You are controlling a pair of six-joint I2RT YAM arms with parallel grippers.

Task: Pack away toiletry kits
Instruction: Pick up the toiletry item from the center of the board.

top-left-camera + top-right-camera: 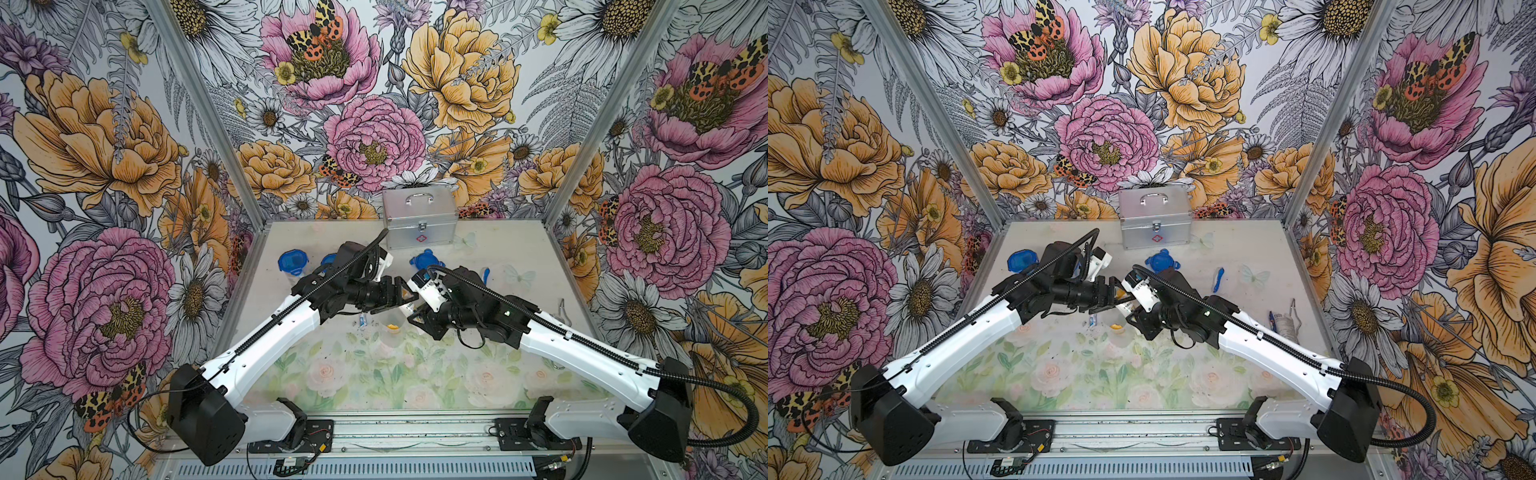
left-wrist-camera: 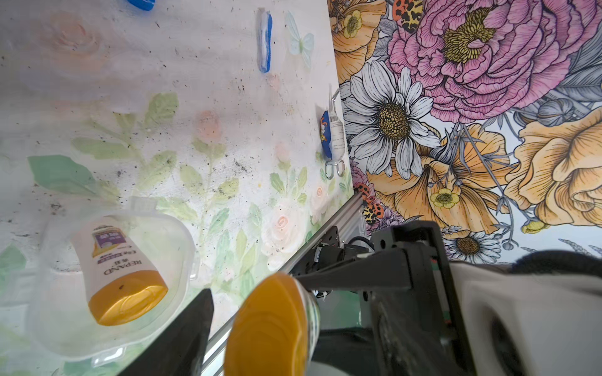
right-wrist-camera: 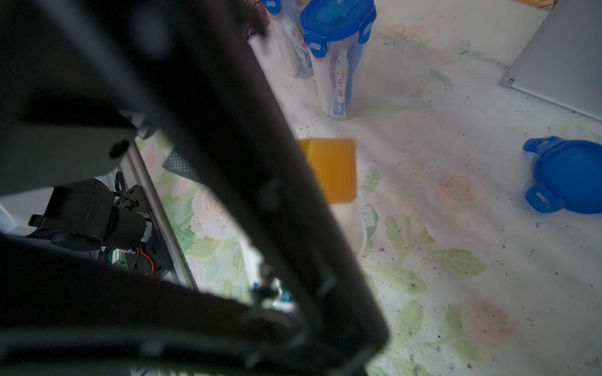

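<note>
I am holding a bottle (image 2: 270, 325) in the air with my right gripper (image 1: 414, 315). Its jaws are pinching the white body while the orange cap is pointing toward my left gripper (image 1: 395, 299). My left jaws are standing apart on either side of that cap. In the left wrist view one black finger (image 2: 185, 332) is showing just beside the cap with a sliver of gap, not touching it, so I am gripping nothing on that side. Both grippers are meeting nearly nose to nose over the middle of the table (image 1: 332, 374). Just beneath them a clear cup (image 2: 177, 237) is sitting open with no lid on it. A second bottle (image 2: 120, 267) is resting inside it, cap toward the opening. A small tube (image 1: 363, 321) is lying on the table just beside the cup, on my left. Farther back a loose lid (image 3: 566, 175) is resting flat, well apart from the cup, and a toothbrush (image 2: 265, 42) is lying off to my right of it. At my left rear a closed cup (image 3: 337, 22) is standing upright with its blue lid clipped on and a tube showing through its wall. The silver case (image 1: 419, 216) is sitting shut at the back of the table.
</note>
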